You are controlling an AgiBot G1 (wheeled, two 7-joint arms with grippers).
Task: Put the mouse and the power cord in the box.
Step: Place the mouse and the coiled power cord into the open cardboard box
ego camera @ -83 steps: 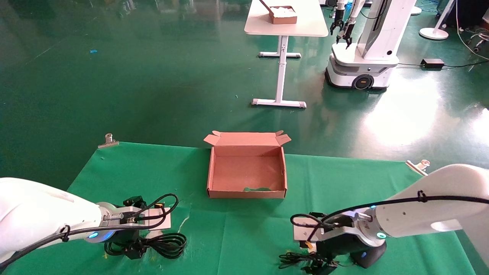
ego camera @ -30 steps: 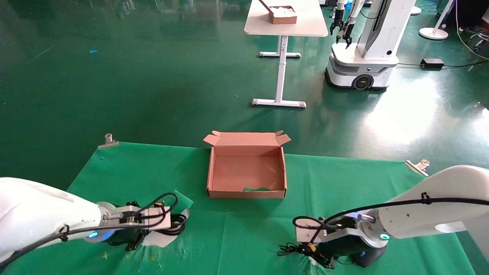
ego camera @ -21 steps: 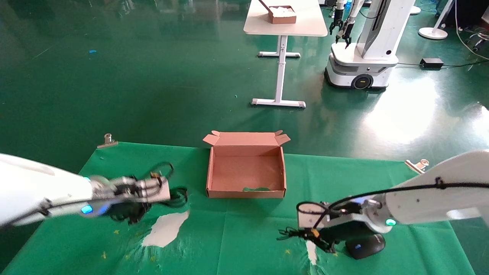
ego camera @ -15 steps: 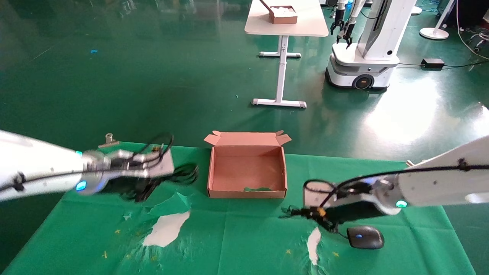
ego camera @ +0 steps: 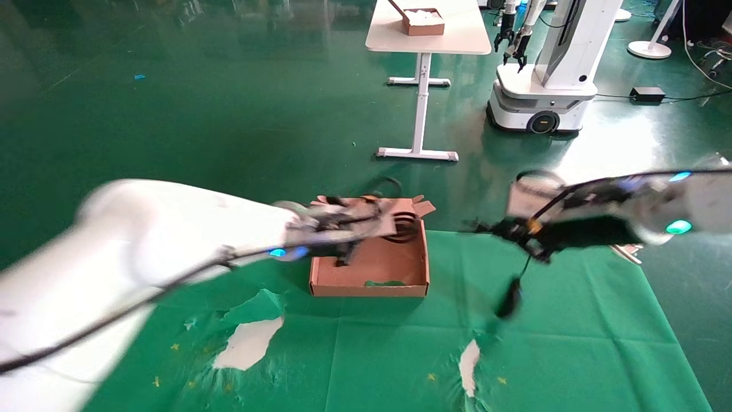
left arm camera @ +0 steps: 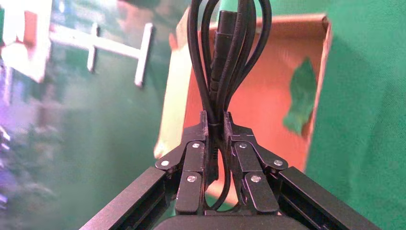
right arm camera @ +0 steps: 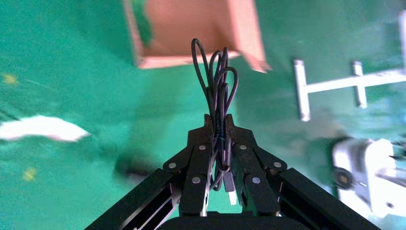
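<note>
The left gripper (left arm camera: 216, 125) hangs over the far part of the shallow brown cardboard box (ego camera: 323, 289) with its flap lid open behind, and its fingers (left arm camera: 192, 158) are pinched nearly together on the gathered loops of the thick black rubbery power cord (left arm camera: 225, 62), whose plug end sticks out past the tips; in the head view the coils (ego camera: 404, 222) bulge beyond the gripper toward the box's far right corner. To do this step well I would lower the bundle until it rests on the box floor before letting go, keeping the loops inside the walls and clear of the flap. Off the box's right side, well apart from it, the right gripper (right arm camera: 216, 125) is raised above the green cloth-covered table (ego camera: 600, 343), fingers likewise closed tight, on the thin black bundled wire (right arm camera: 218, 76) only. The small black rounded mouse (ego camera: 509, 298) dangles free below that gripper on its wire, so I would carry it across slowly to damp the swing, then set the body inside first
</note>
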